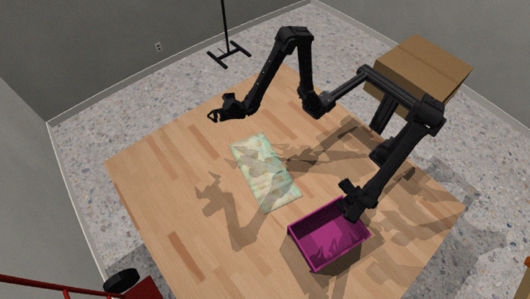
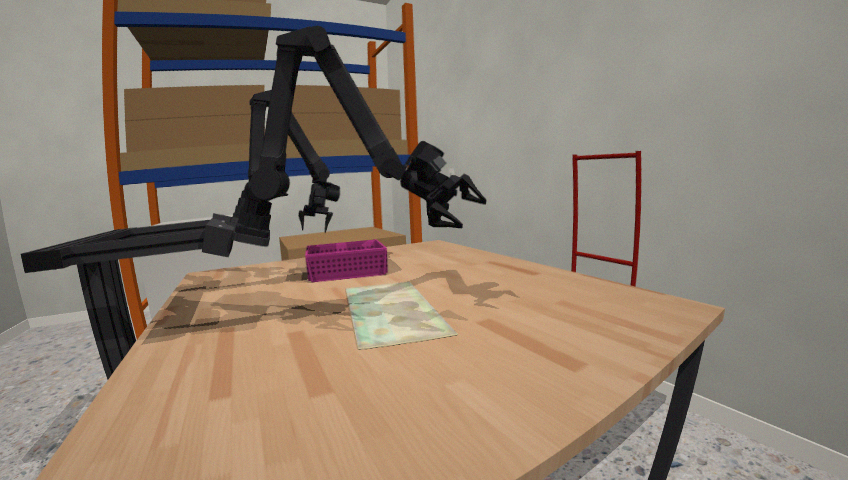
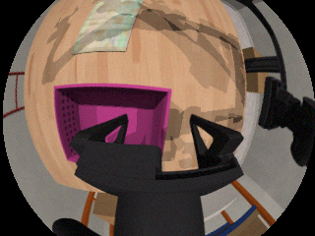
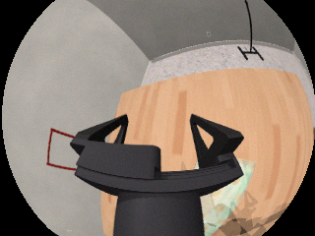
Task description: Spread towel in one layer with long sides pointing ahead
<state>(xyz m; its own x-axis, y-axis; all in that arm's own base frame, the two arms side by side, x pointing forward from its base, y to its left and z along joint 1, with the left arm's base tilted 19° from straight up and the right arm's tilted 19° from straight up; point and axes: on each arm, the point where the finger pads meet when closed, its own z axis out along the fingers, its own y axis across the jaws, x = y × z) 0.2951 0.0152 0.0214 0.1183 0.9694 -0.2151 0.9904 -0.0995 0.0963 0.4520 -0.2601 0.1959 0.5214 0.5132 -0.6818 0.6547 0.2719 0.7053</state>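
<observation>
The pale green-yellow towel point(image 1: 253, 170) point(image 2: 380, 330) point(image 3: 105, 36) point(image 4: 219, 199) lies flat as a narrow rectangle mid-table, its long sides running sideways as seen from the robot, roughly parallel to the far edge. Whether it is one layer or folded I cannot tell. The magenta basket point(image 1: 300, 249) point(image 2: 346, 265) point(image 3: 113, 87) stands upright beside the towel's short end, with a gap between. My left gripper point(image 1: 349, 217) point(image 2: 314, 230) point(image 3: 158, 117) is open and empty above the basket's robot-side end. My right gripper point(image 1: 210, 117) point(image 2: 473, 214) point(image 4: 158, 117) is open and empty, high beyond the towel's other end.
The wooden table point(image 1: 159, 207) point(image 2: 267, 428) reaches well beyond the towel on all sides. Arm shadows cross the table and towel. A cardboard box point(image 1: 421, 67), a storage rack point(image 2: 410, 208) and a red cart point(image 2: 606, 259) stand off the table.
</observation>
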